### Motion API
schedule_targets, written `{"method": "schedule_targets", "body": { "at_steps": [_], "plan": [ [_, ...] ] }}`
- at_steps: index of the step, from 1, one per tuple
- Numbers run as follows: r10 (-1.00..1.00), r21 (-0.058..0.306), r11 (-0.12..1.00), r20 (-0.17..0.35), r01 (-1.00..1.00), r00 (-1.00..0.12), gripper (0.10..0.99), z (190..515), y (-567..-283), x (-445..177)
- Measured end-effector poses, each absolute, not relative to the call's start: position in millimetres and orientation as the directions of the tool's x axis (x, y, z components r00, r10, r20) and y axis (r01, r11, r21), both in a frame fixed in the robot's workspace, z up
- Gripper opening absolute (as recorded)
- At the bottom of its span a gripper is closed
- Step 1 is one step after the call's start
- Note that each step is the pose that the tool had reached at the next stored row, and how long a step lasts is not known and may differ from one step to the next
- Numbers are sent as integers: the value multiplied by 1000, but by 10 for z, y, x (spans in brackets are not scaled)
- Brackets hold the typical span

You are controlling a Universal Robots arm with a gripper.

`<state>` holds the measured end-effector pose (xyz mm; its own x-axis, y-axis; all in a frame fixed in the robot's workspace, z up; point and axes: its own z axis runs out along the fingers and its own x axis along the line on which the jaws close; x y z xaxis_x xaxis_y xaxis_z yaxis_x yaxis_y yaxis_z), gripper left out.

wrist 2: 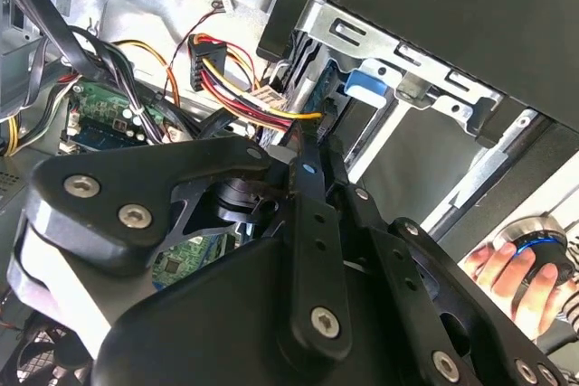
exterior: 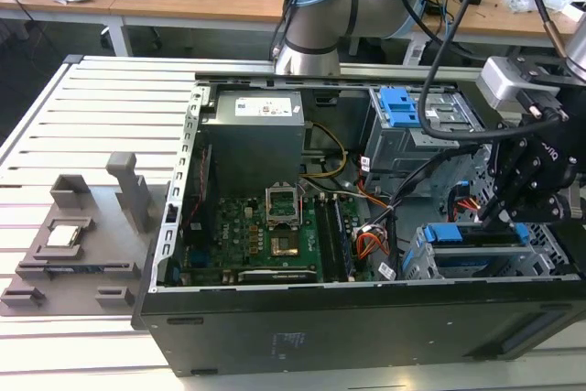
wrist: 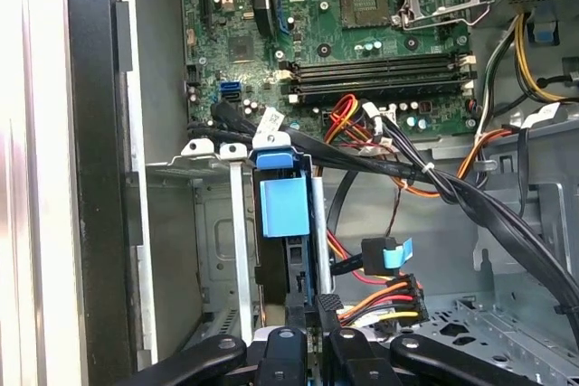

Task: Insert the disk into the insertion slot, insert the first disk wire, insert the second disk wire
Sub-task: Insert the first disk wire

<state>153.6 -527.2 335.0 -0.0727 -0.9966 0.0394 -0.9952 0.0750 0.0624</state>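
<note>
Nearest the wrist cameras, the gripper point(wrist: 317, 336) sits low over the drive bay. Its fingers point(wrist 2: 312, 223) are drawn close together and, as far as both wrist views show, pinch a black connector point(wrist: 330, 303) with orange, red and yellow leads. This connector lies just beside the upper edge of the disk point(wrist: 283, 207).

The disk stands on edge in the insertion slot point(wrist: 210, 153), with its blue carrier tab uppermost. In the exterior view the slot is the low perforated cage at the case's lower right corner.

A second black connector with a blue tab point(wrist: 389, 255) hangs free near the disk and is not touching it.

Farther in lies the motherboard point(wrist: 362, 33), with bundled black cables crossing in front of it. Beyond, in the exterior view, stand the taller cage with the blue latch point(exterior: 412, 121) and the grey power supply point(exterior: 252, 135).

Outside the case, grey fixtures point(exterior: 73, 244) rest on the slatted table point(exterior: 55, 135). In the second wrist view a person's hand point(wrist 2: 507, 268) rests on a round device.
</note>
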Motion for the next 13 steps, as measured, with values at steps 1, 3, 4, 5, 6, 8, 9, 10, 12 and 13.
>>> {"method": "schedule_targets", "body": {
  "at_steps": [1,3,4,5,6,8,9,10,12,13],
  "plan": [
    [-997,63,75,39,-995,-73,165,3346,-5272,1542],
    [-997,63,75,39,-995,-73,165,3344,-5272,1546],
    [-997,62,75,39,-995,-73,165,3344,-5272,1547],
    [-997,62,75,38,-995,-73,165,3342,-5271,1549],
    [-997,63,75,37,-995,-73,176,3335,-5272,1549],
    [-997,62,75,39,-995,-73,239,3341,-5271,1549],
    [-997,62,75,39,-995,-73,239,3347,-5272,1550],
    [-997,62,75,39,-995,-73,239,3360,-5272,1549],
    [-997,62,75,39,-995,-73,239,3440,-5272,1550],
    [-997,62,75,39,-995,-73,239,3466,-5272,1550]
  ]
}}
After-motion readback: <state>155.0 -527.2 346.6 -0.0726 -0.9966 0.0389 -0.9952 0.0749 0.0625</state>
